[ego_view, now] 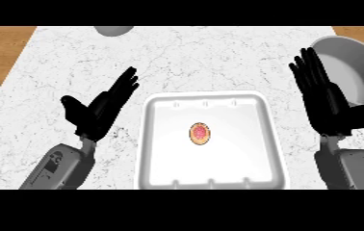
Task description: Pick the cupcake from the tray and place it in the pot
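A small cupcake (pixel 200 134) with pink topping and a tan rim sits near the middle of a white tray (pixel 160 153) at the counter's front. The grey pot (pixel 348 61) stands at the far right edge, partly hidden behind my right hand (pixel 328 107). That hand is open, fingers straight and pointing up, to the right of the tray. My left hand (pixel 96 110) is open too, fingers spread up and to the right, left of the tray. Neither hand touches the cupcake or the tray.
A grey round object (pixel 113 30) shows at the counter's back edge, cut off by the view. The white marble counter (pixel 213 57) stretches behind the tray. Wood shows at the far left (pixel 14 47) and top right corners.
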Action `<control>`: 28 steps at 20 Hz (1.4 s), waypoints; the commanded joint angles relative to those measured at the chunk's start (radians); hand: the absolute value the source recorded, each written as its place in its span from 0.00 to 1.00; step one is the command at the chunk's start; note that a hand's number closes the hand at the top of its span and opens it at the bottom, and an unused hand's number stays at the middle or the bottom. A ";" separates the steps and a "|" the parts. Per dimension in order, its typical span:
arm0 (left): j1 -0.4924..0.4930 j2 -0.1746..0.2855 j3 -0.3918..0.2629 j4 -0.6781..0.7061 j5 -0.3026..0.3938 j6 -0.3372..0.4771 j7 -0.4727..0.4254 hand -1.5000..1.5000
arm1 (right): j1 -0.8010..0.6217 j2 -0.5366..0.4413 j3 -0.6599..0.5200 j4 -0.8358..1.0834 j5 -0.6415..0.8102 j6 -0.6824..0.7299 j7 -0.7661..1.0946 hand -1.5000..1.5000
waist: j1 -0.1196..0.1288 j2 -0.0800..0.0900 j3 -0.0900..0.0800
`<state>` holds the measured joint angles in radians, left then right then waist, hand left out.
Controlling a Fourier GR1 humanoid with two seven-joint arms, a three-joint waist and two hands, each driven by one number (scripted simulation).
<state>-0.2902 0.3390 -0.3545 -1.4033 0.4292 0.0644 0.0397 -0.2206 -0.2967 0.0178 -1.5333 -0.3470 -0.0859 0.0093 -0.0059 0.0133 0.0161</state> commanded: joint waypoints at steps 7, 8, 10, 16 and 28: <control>-0.071 0.032 0.098 -0.025 -0.034 0.077 -0.054 0.50 | -0.373 -0.149 0.195 -0.107 0.091 0.432 -0.104 1.00 | 0.210 -0.043 -0.030; -0.097 0.019 0.126 -0.040 -0.041 0.116 -0.076 0.50 | -0.384 -0.159 0.214 -0.020 0.089 0.498 -0.118 1.00 | 0.207 0.009 -0.016; -0.123 0.020 0.149 -0.044 -0.045 0.134 -0.085 0.50 | -0.395 -0.149 0.240 0.059 0.048 0.631 -0.207 0.00 | 0.193 0.030 -0.010; -0.111 0.007 0.164 -0.037 -0.061 0.183 -0.091 0.50 | -0.466 -0.208 0.257 0.112 0.136 0.877 -0.562 0.00 | 0.143 0.028 -0.008; -0.108 0.026 0.191 -0.042 -0.073 0.200 -0.074 0.50 | -0.656 -0.349 0.540 0.195 0.599 0.771 -0.847 0.00 | 0.112 0.016 -0.014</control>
<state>-0.3992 0.3621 -0.1684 -1.4445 0.3632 0.2588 -0.0347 -0.8090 -0.6155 0.4729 -1.3909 0.1309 0.5850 -0.6396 0.1140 0.0320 0.0040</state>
